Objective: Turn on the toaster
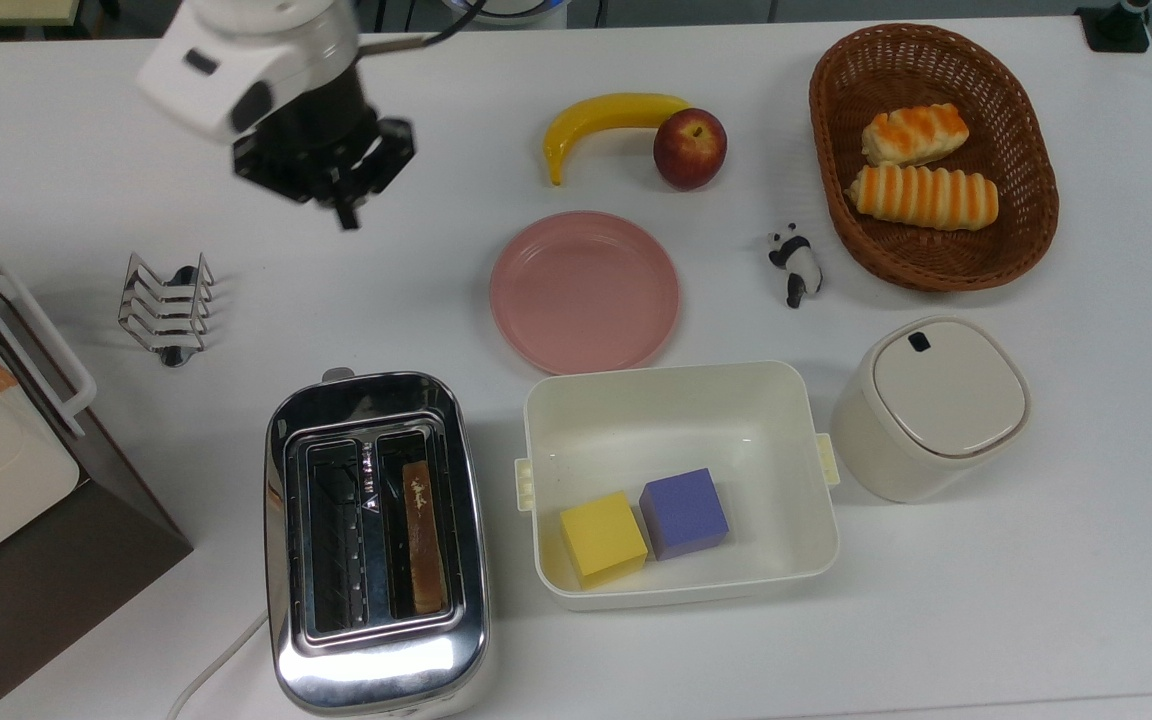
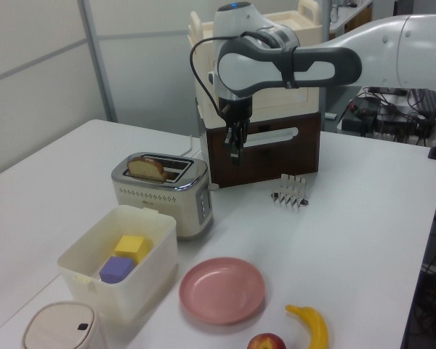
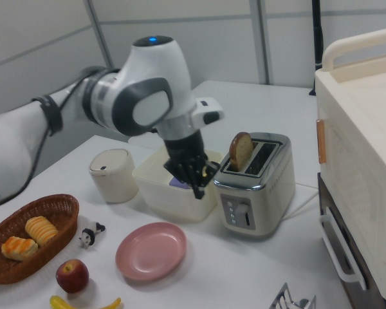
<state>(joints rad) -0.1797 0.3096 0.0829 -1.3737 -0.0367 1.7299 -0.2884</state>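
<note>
Toast rack (image 1: 165,305) near the top view's left edge, well apart from gripper (image 1: 344,205), raised clear of table (image 1: 1036,600), fingers together, gripping nothing. Toaster (image 1: 376,540) at bottom of the top view, below and just right of rack, toast (image 2: 148,169) standing up out of one slot. Right of toaster: box (image 1: 681,400) containing two blocks, then pink plate (image 1: 584,290), then basket (image 1: 1026,240) at far right

white table (image 1: 1036,600), grey panelled walls (image 2: 36,80)
</note>
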